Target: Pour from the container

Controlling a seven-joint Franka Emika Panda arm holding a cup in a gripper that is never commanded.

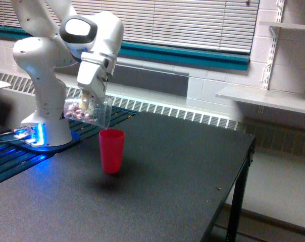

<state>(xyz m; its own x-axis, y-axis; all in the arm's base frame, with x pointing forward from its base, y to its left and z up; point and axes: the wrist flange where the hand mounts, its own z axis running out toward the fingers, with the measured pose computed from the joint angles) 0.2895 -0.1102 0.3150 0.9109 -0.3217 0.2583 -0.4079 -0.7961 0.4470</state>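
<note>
The container (88, 111), a clear plastic cup with pinkish-white candies inside, hangs tipped on its side above the table. Its mouth points toward the exterior view's right, just above and left of the red cup's rim. My gripper (85, 105) is shut on the container from behind, pointing about level, its fingers mostly hidden behind the clear wall. The candies lie along the lower wall toward the closed end. The red cup (111, 150) stands upright on the black table (162, 171), directly below the container's mouth edge.
The arm's white base (44, 116) stands at the exterior view's left beside a blue-lit mount (29, 136). The table's edge (238, 176) drops off at the right. A radiator grille (178, 113) and a wall shelf (266, 98) lie behind.
</note>
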